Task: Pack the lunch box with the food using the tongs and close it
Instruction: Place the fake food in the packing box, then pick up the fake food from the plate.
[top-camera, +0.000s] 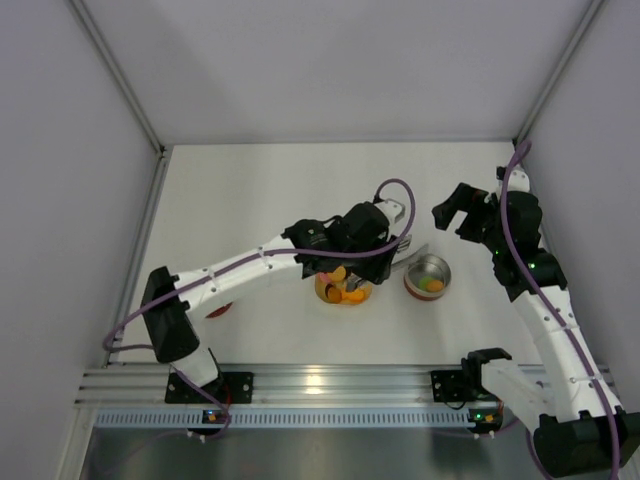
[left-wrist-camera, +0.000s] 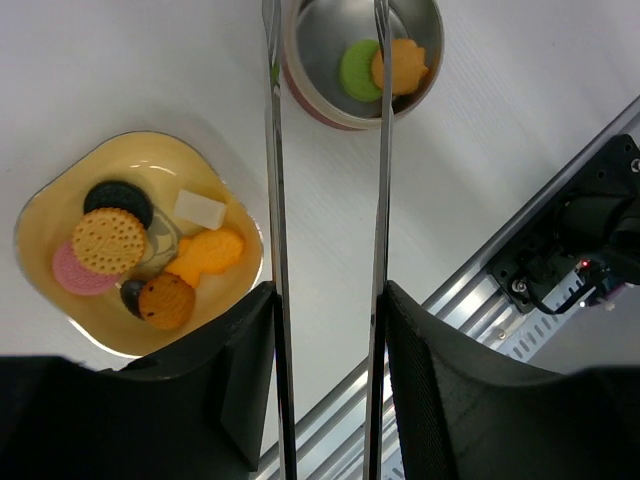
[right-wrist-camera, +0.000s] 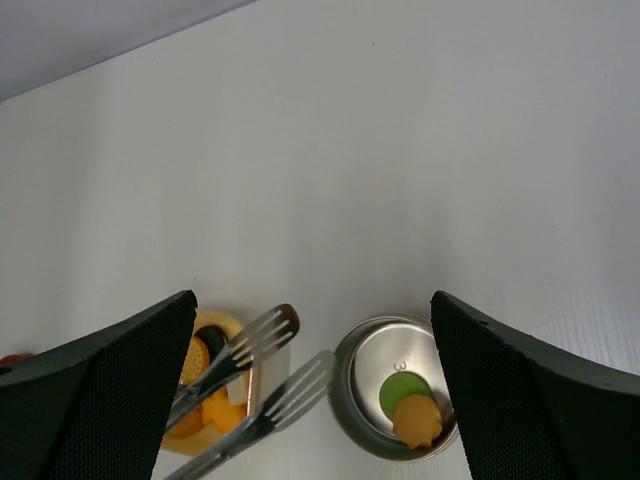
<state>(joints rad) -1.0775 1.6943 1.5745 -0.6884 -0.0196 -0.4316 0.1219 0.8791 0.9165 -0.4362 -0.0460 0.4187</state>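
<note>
The lunch box (top-camera: 428, 275), a round steel bowl with a red band, stands open on the white table (top-camera: 250, 190), right of centre. Inside it lie a green disc (left-wrist-camera: 355, 68) and, overlapping it, an orange piece (left-wrist-camera: 403, 65). Just left of it sits a yellow dish (left-wrist-camera: 40, 210) with the remaining food: a dark sandwich cookie (left-wrist-camera: 117, 198), a tan biscuit (left-wrist-camera: 108, 240), a pink disc (left-wrist-camera: 70, 275), a white cube (left-wrist-camera: 200, 210), an orange cracker (left-wrist-camera: 207, 253) and a brown cookie (left-wrist-camera: 166, 300). The tongs (left-wrist-camera: 381, 200) reach toward the lunch box, arms apart, tips beside its rim. The left gripper (left-wrist-camera: 328, 300) fingers press both tong arms from outside. The right gripper (top-camera: 455, 215), fingers spread wide and holding nothing, hangs above the table behind the lunch box.
</note>
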